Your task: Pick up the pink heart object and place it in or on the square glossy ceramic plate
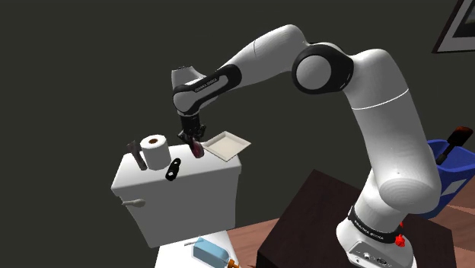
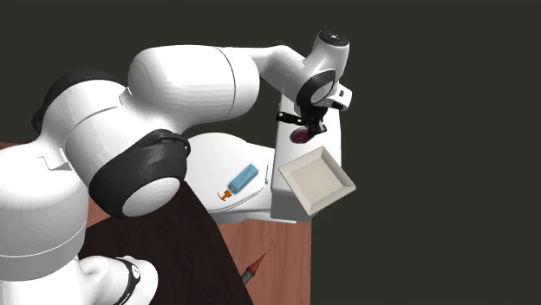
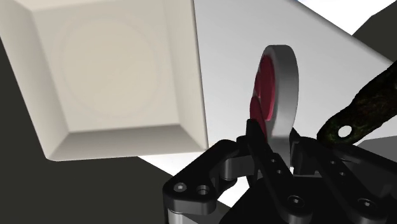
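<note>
One camera stood beside and a little behind my stand (image 1: 308,217), fairly far back, and looked down toward its left along my arm (image 1: 380,114) to the white tank (image 1: 183,190). A second sat close behind my shoulder and higher, facing down past my arm at that same tank from the plate's end, while the third rode on my hand and stared along my claw (image 3: 273,137) from very near. All three shared the tank's top, the square plate (image 3: 114,70) and the pink piece (image 3: 264,89) my claw clasped.

small lettering on arm (image 1: 266,57), illegible
</note>
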Available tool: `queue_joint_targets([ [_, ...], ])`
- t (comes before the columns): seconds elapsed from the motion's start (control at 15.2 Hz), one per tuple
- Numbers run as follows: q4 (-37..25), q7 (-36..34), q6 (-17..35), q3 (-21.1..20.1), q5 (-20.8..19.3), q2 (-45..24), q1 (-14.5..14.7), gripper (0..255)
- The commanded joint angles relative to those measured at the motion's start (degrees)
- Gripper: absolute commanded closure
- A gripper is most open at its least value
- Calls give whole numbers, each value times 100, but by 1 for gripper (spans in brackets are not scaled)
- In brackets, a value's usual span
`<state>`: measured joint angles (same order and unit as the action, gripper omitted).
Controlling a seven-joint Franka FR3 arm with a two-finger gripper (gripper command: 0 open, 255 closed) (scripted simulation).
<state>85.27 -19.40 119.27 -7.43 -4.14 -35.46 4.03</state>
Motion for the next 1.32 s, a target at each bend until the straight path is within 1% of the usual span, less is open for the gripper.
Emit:
queue_joint_targets([
  [0.0, 13, 0, 4, 5, -2, -12, -3, 255],
  [0.2, 3, 0, -1, 6, -2, -16, -2, 255],
  [1.25, -575, 31, -999, -32, 58, 407, -9, 255],
])
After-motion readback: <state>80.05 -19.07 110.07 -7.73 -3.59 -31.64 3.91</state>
